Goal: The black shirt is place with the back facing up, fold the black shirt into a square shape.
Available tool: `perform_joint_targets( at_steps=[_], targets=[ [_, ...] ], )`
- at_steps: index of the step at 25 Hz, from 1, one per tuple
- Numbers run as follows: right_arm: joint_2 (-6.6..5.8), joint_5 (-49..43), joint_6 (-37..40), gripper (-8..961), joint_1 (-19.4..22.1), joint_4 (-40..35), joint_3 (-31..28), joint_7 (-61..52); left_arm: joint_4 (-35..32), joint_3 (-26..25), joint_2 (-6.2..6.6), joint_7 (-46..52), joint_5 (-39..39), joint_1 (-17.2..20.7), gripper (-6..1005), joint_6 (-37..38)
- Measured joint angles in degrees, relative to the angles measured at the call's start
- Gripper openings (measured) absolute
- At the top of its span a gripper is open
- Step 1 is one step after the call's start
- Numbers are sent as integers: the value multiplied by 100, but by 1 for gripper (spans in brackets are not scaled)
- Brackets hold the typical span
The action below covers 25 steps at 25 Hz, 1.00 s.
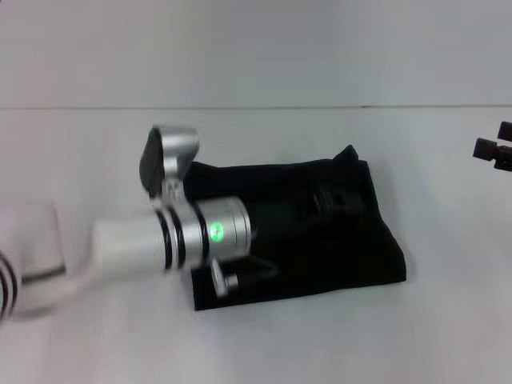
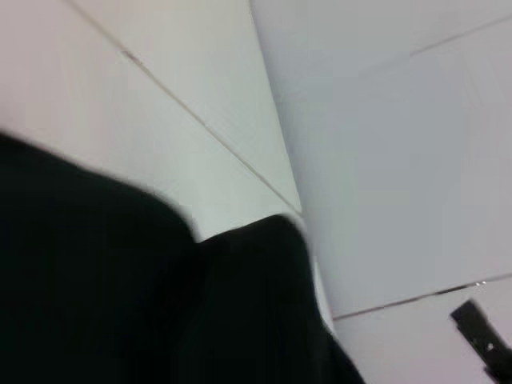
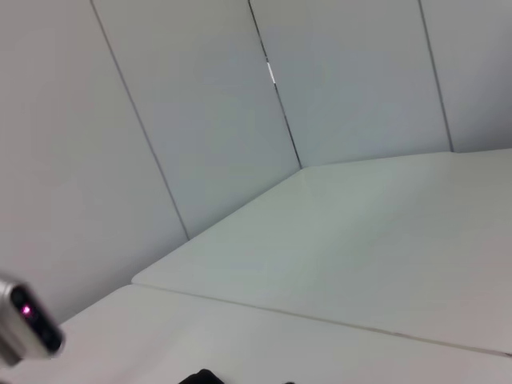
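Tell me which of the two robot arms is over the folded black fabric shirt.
The left arm, white with a silver wrist, reaches over the black shirt; the right gripper stays off at the table's right edge.

Black shirt (image 1: 336,240) folded on white table (image 1: 264,344), left arm over it, right pincer (image 1: 492,150) well apart

We see the black shirt (image 1: 320,232) lying on the tabletop (image 1: 360,336), left arm over its left part, right hand (image 1: 494,151) far right.

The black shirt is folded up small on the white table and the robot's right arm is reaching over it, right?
Not quite. It is the left arm reaching over the folded black shirt on the white table, as the head view shows. The right gripper waits at the table's far right.
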State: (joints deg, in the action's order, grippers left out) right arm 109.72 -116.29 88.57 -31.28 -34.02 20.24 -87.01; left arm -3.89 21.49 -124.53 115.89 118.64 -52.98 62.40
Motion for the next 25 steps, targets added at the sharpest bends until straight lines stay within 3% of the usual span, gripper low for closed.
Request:
perform_joint_targets(
  at_steps=[3, 7, 13, 15, 21, 23, 25],
  targets=[
    [-1, 1, -6, 916, -27, 0, 23, -43, 493, -334, -11, -947, -190, 189, 75, 267],
    [-5, -11, -49, 916, -79, 1, 175, -374, 646, -399, -12, -1161, -198, 242, 136, 703],
    [-92, -46, -468, 915, -163, -4, 614, -1589, 501, -436, 11, -1182, -186, 278, 255, 2307],
    [-122, -109, -617, 916, -208, -4, 805, -1947, 180, -433, 31, -1181, -174, 361, 295, 2800],
    [-155, -816, -832, 915, -526, 158, 1171, -2871, -973, -413, 78, -1159, -181, 817, 533, 2835],
    [-134, -1088, -897, 915, -687, 270, 1218, -3083, -1379, -384, 112, -1209, -167, 994, 763, 2718],
    [-101, -1240, -999, 915, -816, 395, 1242, -3205, -1632, -358, 192, -1284, -165, 1142, 838, 2527]
  ],
)
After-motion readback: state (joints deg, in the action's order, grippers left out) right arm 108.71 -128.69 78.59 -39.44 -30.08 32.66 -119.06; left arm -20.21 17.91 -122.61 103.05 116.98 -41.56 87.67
